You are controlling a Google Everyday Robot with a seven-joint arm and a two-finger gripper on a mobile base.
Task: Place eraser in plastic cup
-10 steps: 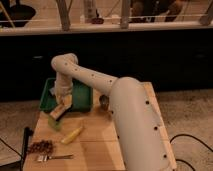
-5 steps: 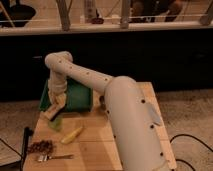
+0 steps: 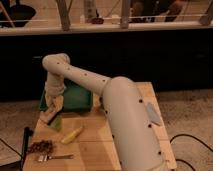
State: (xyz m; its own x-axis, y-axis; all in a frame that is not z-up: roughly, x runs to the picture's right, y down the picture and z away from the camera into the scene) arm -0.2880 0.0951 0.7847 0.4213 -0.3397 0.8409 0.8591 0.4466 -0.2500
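My gripper (image 3: pixel 50 109) hangs at the end of the white arm, over the table's left edge and in front of the dark green bin (image 3: pixel 76 97). A tan-brown patch that looks like the eraser (image 3: pixel 46 116) shows at the gripper's lower end; I cannot tell whether it is held. A small pale yellow-green shape that looks like the plastic cup (image 3: pixel 56 122) sits on the table just right of and below the gripper, partly hidden by it.
A yellow banana-shaped piece (image 3: pixel 72 134) lies on the wooden table (image 3: pixel 95 145). A dark brown pile (image 3: pixel 41 146) and a fork (image 3: pixel 55 157) lie at the front left. A grey flat object (image 3: pixel 154 114) lies at the right. The arm spans the table's middle.
The arm's wrist has swung left and the gripper has moved toward the table's left edge, close to the pale cup.
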